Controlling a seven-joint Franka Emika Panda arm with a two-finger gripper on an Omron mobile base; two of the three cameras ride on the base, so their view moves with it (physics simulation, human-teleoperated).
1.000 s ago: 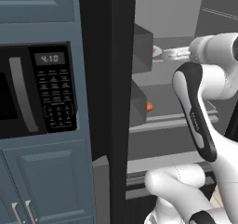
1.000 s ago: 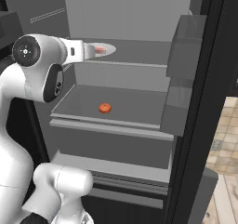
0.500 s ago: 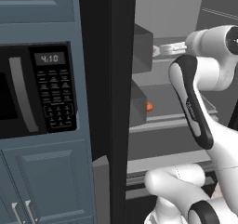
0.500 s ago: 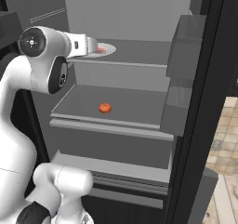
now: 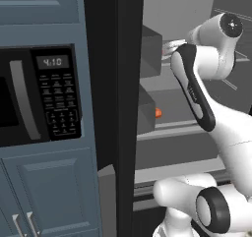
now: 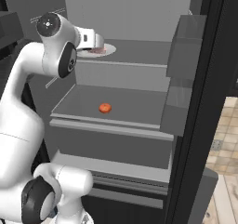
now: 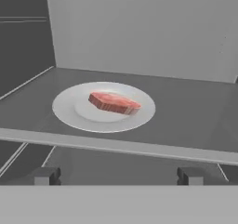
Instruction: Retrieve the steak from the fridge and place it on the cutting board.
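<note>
The fridge point(image 6: 204, 79) stands open, its grey inside facing the robot. On the upper shelf point(image 7: 186, 121) a round white plate point(image 7: 69, 111) sits near the front edge, and the steak point(image 7: 114, 102) lies flat on the middle of it, a small pinkish-red slab with a darker rim. The plate rests a little to the left of the shelf's centre as the hand camera sees it, with bare grey shelf all round it.

The hand point(image 7: 116, 175) is tilted downward in front of that shelf, pointing straight at the plate. Its two dark fingertips point(image 7: 45, 175) stand far apart at the bottom of the hand view, one toward each side, with nothing between them, so the hand is spread wide and carrying nothing. The tips sit short of the shelf's front lip and are not touching the plate or the meat.

From the right base view the white arm point(image 6: 32, 102) rises on the left and bends forward at the top, its wrist reaching in at the height of the upper shelf, just beside the plate point(image 6: 108, 49). One shelf below point(image 6: 121, 108), a small round orange-red item point(image 6: 105, 108) lies by itself near the middle.

From the left base view the black fridge wall point(image 5: 115, 83) stands next to blue-grey cabinets point(image 5: 49, 192) holding a microwave point(image 5: 39, 96), whose display reads 4:10.
</note>
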